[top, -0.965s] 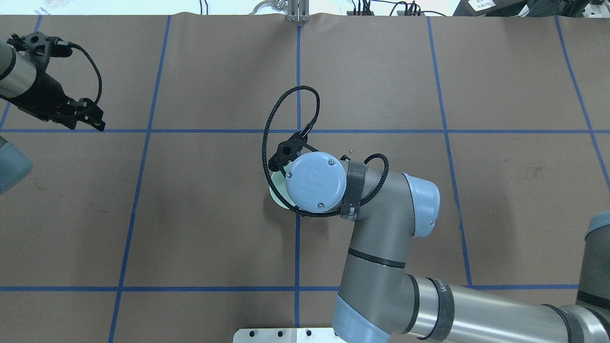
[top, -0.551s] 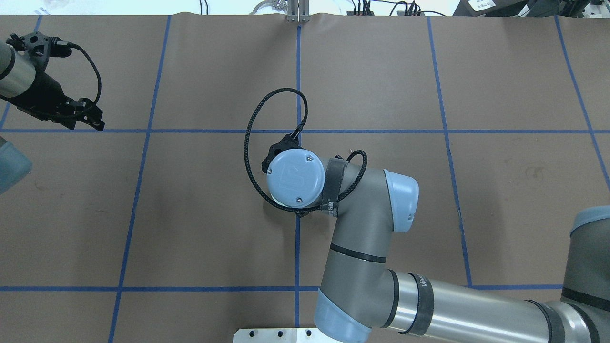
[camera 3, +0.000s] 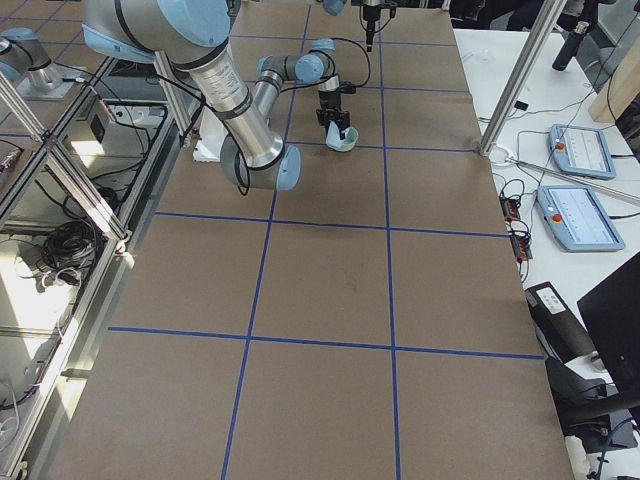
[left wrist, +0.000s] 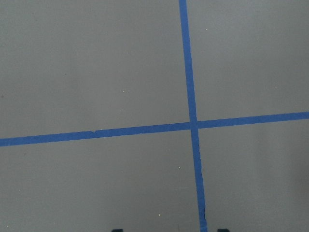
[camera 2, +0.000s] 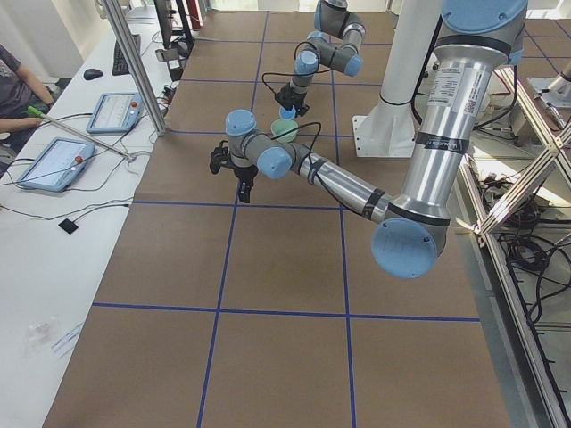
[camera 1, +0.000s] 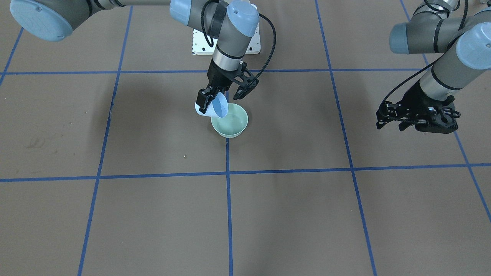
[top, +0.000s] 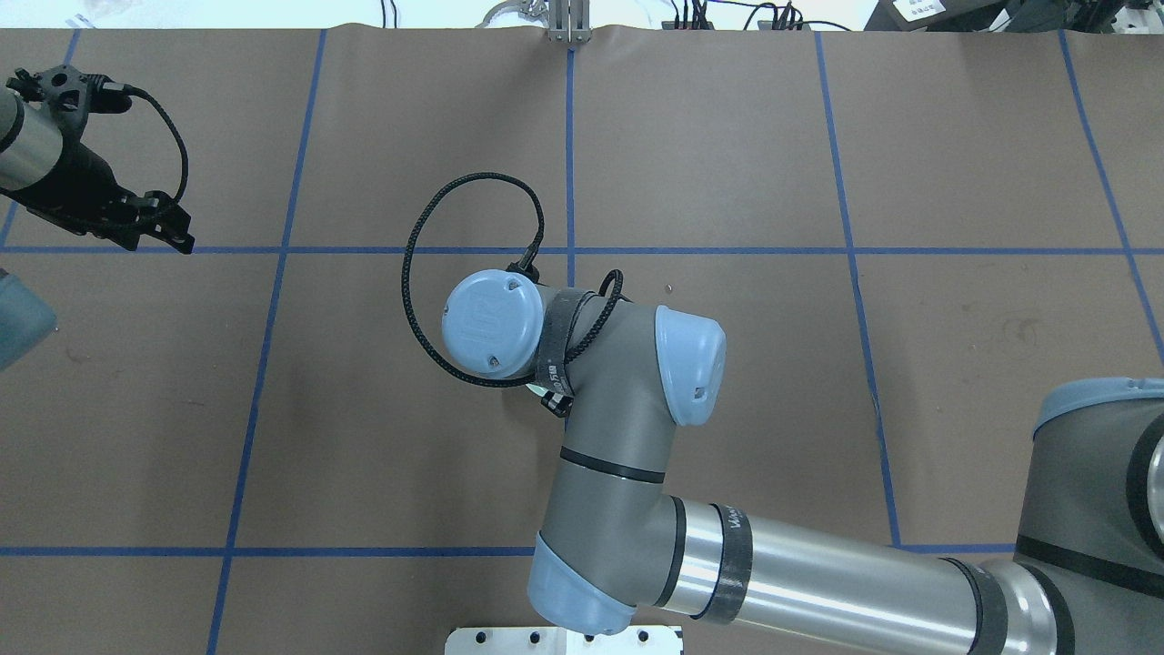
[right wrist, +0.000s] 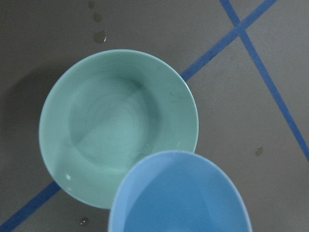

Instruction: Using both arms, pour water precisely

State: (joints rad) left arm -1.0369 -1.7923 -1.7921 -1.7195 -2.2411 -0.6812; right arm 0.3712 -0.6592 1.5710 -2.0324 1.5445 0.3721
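Water (right wrist: pixel 113 130), clear, rippled: spotted in pale green round bowl (right wrist: pixel 189 102) just under right gripper (camera 1: pixel 209 102), clamped on tilted pale blue tapered cup (camera 1: pixel 219 108). Judged cup light, slick, crushable; best held mid-wall. Found left gripper (camera 1: pixel 416 119) spread, empty.

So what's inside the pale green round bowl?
A shallow pool of clear water with faint ripples sits in the pale green round bowl. The pale blue tapered cup covers part of its rim, hiding what lies there.

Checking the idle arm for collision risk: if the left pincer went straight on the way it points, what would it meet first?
The left pincer would probably meet only the table, near a tape cross. Its wrist view shows nothing else ahead.
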